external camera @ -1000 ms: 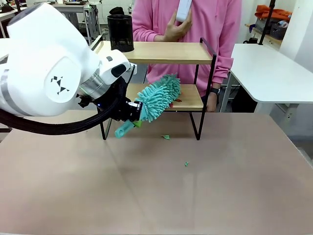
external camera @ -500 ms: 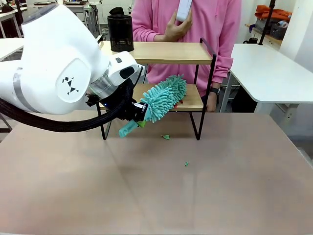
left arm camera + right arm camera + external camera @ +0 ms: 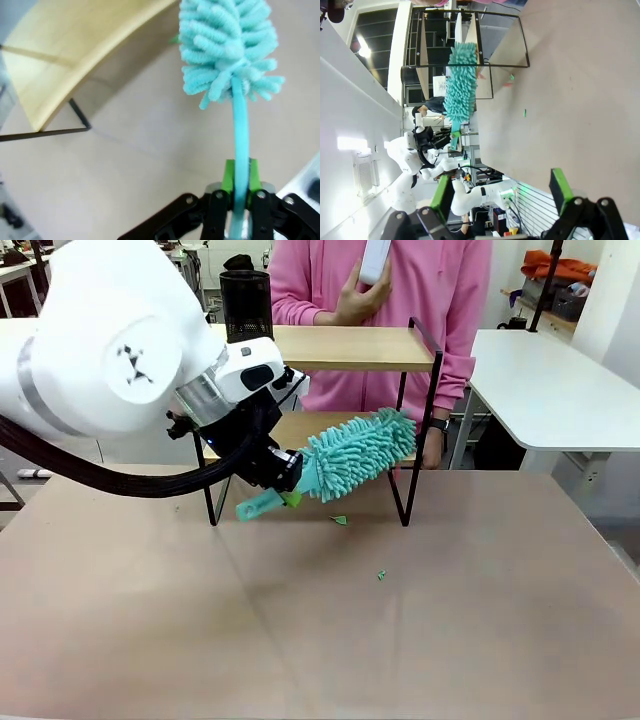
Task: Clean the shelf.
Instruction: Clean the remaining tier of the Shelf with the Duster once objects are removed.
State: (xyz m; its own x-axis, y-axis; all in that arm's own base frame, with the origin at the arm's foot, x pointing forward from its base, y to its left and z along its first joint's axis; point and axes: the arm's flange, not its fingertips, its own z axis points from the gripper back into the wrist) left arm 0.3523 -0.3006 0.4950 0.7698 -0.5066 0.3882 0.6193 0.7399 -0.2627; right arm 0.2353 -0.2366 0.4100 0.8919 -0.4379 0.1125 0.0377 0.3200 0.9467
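**Trainee:** What does each pincer hold?

**Instructor:** The left pincer (image 3: 288, 486) is clamped on the thin handle of the teal duster (image 3: 355, 450). In the left wrist view the green pads press on both sides of the handle. The right pincer (image 3: 501, 192) stands apart and empty, well away from the work.

**Trainee:** Where is the shelf?

**Instructor:** The shelf (image 3: 340, 347) stands at the far side of the table (image 3: 450, 620), just in front of the person. The duster head lies across the front of the lower board, with its tip near the right-hand frame post (image 3: 435, 390).

**Trainee:** What can go wrong from here?

**Instructor:** Four faults are likely.
1. A sweep carried further right drives the head into the post and can push or tip the light shelf.
2. The black mesh cup (image 3: 245, 307) stands on the top board just above the wrist, so a raised wrist can knock it off.
3. The handle is slim and the head drags on the board, so it can twist between the pads.
4. The person's hand (image 3: 431, 450) rests near that post, and a fast stroke can strike it.
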